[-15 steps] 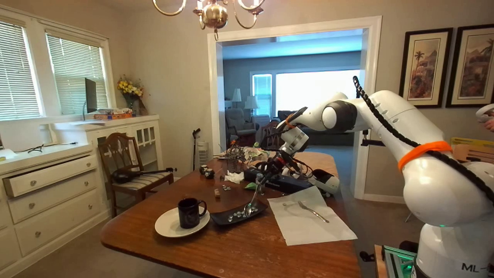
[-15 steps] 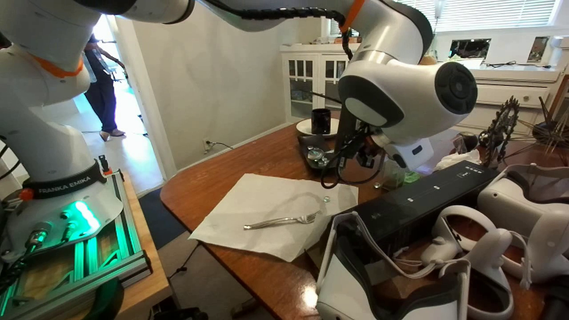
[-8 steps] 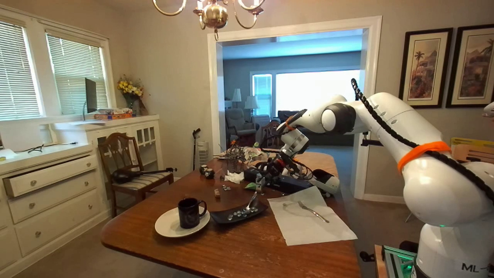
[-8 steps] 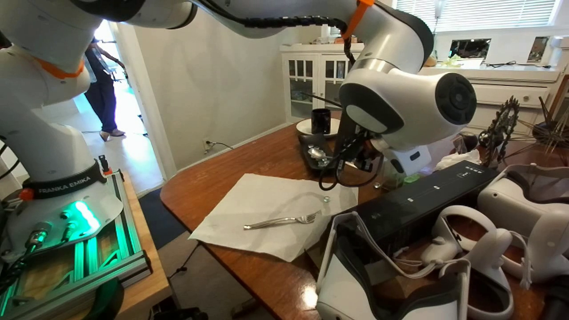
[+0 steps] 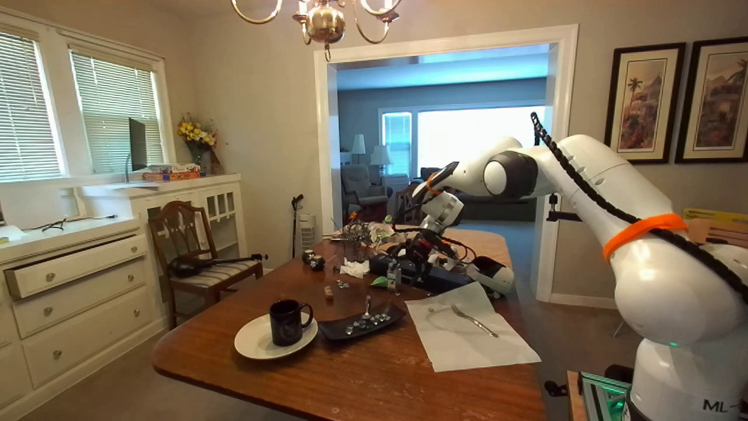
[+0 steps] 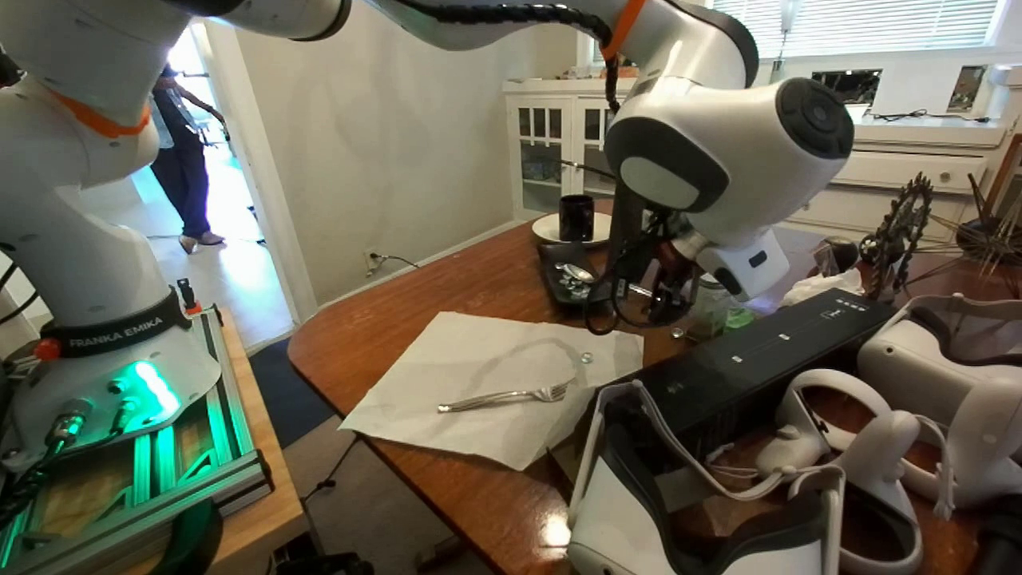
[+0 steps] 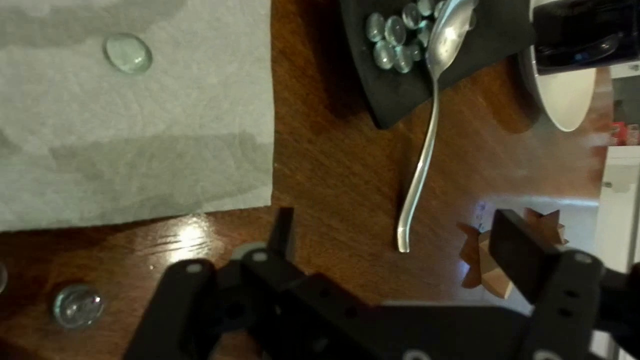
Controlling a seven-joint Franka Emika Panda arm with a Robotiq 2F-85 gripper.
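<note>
In the wrist view my gripper (image 7: 394, 222) stands wide open, nothing between its fingers. Ahead of them, a silver spoon (image 7: 422, 160) rests with its bowl among clear glass beads (image 7: 395, 42) in a dark curved tray (image 7: 395, 102). Its handle crosses the tray's rim, the end pointing back toward the gap between my fingertips, apart from both. The same spoon (image 5: 367, 313) looks foreshortened in an exterior view. A silver fork (image 6: 499, 398) lies on a white paper sheet (image 6: 463, 343), with a single glass bead (image 7: 128, 53) near it.
Beside the tray a black mug (image 5: 286, 323) stands on a white plate (image 5: 248, 339). Near the gripper are a long black box (image 6: 766, 351) and a glass jar (image 6: 709, 307). White headsets (image 6: 631, 511) crowd the table edge. A small light-brown piece (image 7: 495, 275) shows by one finger.
The jaws have opened and let go of the spoon, which was held tilted over the tray. The spoon has dropped onto the tray's rim, and the arm has shifted slightly sideways.
</note>
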